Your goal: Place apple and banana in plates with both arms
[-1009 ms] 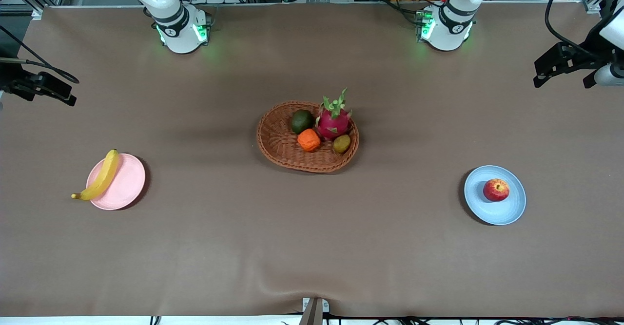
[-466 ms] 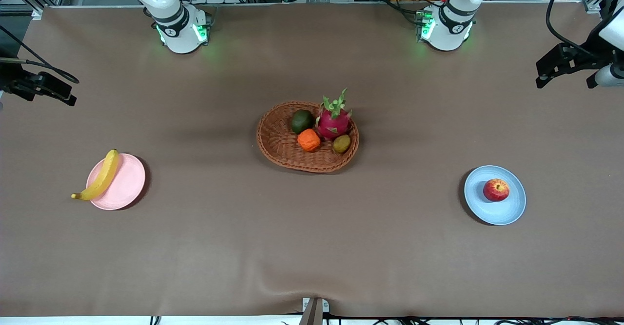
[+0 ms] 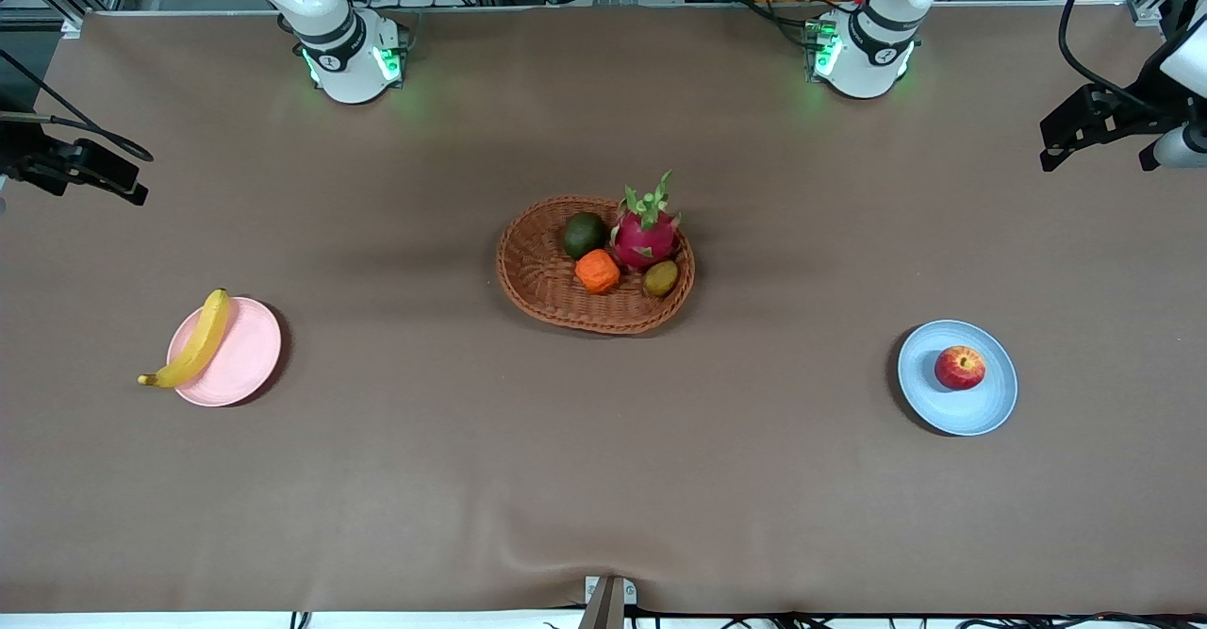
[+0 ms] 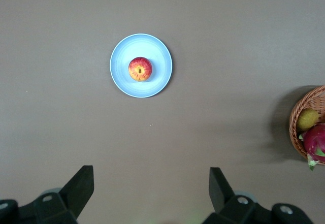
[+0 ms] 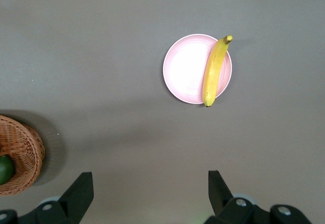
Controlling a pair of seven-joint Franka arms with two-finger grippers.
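With the apple [image 3: 960, 367] sitting in the light blue plate [image 3: 958, 414] and the banana [image 3: 194, 343] lying across the pink plate [image 3: 247, 357], the task looks finished; the left gripper [image 4: 150, 196] and right gripper [image 5: 150, 193] hang high over the table, jaws wide and empty
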